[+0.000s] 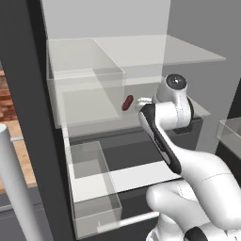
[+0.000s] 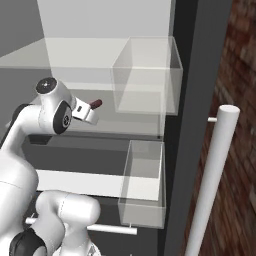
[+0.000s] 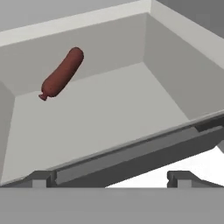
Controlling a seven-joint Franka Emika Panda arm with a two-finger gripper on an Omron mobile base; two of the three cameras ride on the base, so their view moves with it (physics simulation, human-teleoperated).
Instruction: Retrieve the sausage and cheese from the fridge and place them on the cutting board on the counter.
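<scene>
The sausage (image 3: 61,73), a short dark reddish-brown link, lies on a white shelf inside the open fridge (image 1: 28,94). It also shows as a small dark link (image 1: 127,102) just left of my hand, and just beyond the hand from the other side (image 2: 95,104). My gripper (image 3: 111,179) is open and empty, with its two dark fingertips (image 3: 41,179) spread wide, short of the shelf's front lip. The sausage is ahead of it and to the upper left, apart from it. The cheese and the cutting board are out of view.
A glass shelf (image 1: 141,52) hangs above the hand. Clear bins (image 1: 89,188) (image 2: 145,185) stand to the sides and below. A dark ledge (image 3: 131,153) runs across in front of the fingertips. A long silver bar handle (image 2: 215,175) stands at the right.
</scene>
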